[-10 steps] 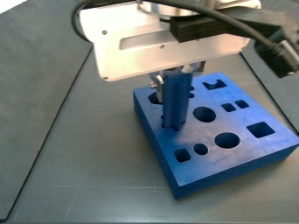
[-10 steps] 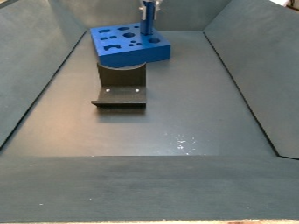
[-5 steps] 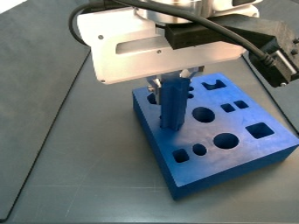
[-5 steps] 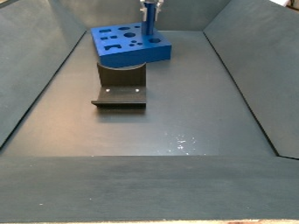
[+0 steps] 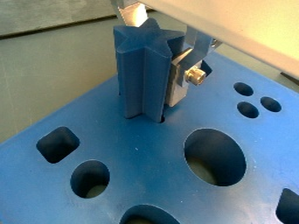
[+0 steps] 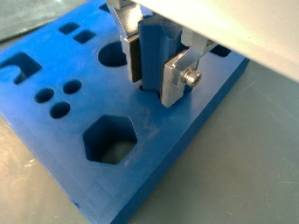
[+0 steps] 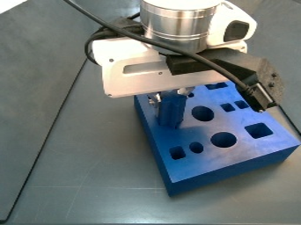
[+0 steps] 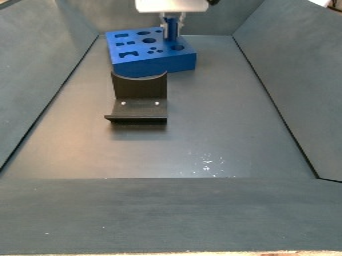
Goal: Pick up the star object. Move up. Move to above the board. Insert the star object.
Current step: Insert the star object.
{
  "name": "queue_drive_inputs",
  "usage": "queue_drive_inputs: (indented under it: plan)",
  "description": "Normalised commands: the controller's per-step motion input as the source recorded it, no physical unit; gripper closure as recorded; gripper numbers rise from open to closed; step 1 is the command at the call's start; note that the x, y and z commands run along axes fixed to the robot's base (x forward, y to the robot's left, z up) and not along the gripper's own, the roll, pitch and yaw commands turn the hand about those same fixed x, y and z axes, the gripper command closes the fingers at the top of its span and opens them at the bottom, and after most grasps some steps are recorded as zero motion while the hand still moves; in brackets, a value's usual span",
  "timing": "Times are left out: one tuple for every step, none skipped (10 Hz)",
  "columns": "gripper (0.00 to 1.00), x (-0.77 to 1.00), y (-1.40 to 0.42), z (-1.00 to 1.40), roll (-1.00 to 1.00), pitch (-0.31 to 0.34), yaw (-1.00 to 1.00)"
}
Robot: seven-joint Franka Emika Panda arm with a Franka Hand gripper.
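The gripper (image 5: 158,48) is sitting low over the board (image 5: 140,149), its silver fingers (image 5: 187,68) clamped on the star object (image 5: 142,70), which is standing upright with its lower end entering a hole in the board's top; how deep it is seated cannot be told, since the hole mouth is hidden by the peg itself. Judging from its crisp ridges and uniform blue surface, the star object is looking like rigid, light plastic: stiff, not fragile, somewhat slick on its flanks. The sensible hold is on opposite ridged sides near the upper end, which is where the pads are pressing now. The star section is likely demanding close rotational alignment with its hole, so any twist in the grasp could be jamming it. Both wrist views are showing the finger contact and the peg's foot at the board; one (image 6: 158,48) is also revealing the hexagon hole (image 6: 111,140) and the board's near edge. A side view is showing the whole arm head above the board (image 7: 223,145) with the peg (image 7: 174,110) in view below it. Another side view is giving the fixture (image 8: 138,107) standing just in front of the board (image 8: 144,52).
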Motion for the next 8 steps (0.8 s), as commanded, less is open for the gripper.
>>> queue_drive_inputs:
  plan:
    - [1.0, 0.0, 0.0, -0.95, -0.15, 0.051, -0.05]
    - [1.0, 0.06, 0.0, -1.0, -0.03, 0.131, -0.13]
    - [1.0, 0.03, 0.0, -0.95, -0.07, 0.171, -0.2]
    - [1.0, 0.01, 0.0, -0.89, -0.12, 0.177, -0.24]
    - [1.0, 0.18, 0.0, -0.76, -0.21, 0.197, -0.23]
    - [1.0, 0.0, 0.0, -0.05, -0.07, -0.006, 0.0]
    - [1.0, 0.0, 0.0, 0.0, 0.0, -0.011, 0.0]
    - [1.0, 0.0, 0.0, 0.0, 0.0, -0.043, 0.0]
